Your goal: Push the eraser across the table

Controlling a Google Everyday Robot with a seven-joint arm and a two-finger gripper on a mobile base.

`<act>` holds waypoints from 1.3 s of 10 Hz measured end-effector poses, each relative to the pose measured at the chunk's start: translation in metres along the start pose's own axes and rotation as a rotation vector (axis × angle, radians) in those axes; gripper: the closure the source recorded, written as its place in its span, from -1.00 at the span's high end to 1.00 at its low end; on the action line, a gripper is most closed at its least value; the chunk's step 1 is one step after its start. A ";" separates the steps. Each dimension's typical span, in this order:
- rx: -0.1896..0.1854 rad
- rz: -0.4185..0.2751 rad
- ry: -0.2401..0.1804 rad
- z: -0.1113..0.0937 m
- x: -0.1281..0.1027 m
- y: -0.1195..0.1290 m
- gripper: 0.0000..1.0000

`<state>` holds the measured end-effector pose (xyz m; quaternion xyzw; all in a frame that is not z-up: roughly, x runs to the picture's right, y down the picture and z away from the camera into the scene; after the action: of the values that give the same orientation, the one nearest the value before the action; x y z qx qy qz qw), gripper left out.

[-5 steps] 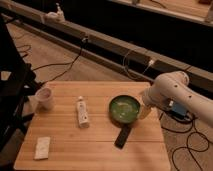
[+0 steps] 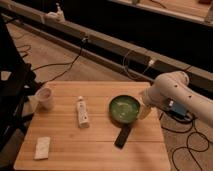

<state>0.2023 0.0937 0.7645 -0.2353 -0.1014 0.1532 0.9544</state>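
At table (image 2: 100, 150) right edge, gripper (image 2: 145, 109) beside green bowl (image 2: 124, 110), opening unclear; flat black eraser (image 2: 123, 136) nearby.

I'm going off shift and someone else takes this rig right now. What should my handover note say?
Tool: raised over the right edge of the table, just right of the bowl, not touching the eraser.
Eraser: flat on the table, just in front of the bowl.
Done: no contact made yet.
Left: bring the tool to the eraser and push it across the table.
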 end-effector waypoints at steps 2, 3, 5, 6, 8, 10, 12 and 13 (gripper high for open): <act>0.000 0.000 0.000 0.000 0.000 0.000 0.60; 0.000 0.000 0.000 0.000 0.000 0.000 0.60; 0.000 0.000 0.000 0.000 0.000 0.000 0.60; 0.000 0.000 0.000 0.000 0.000 0.000 0.60; 0.000 0.000 0.000 0.000 0.000 0.000 0.60; 0.000 0.000 0.000 0.000 0.000 0.000 0.48; 0.000 0.000 0.000 0.000 0.000 0.000 0.04; 0.000 0.000 0.000 0.000 0.000 0.000 -0.12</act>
<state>0.2023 0.0937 0.7645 -0.2353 -0.1014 0.1532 0.9544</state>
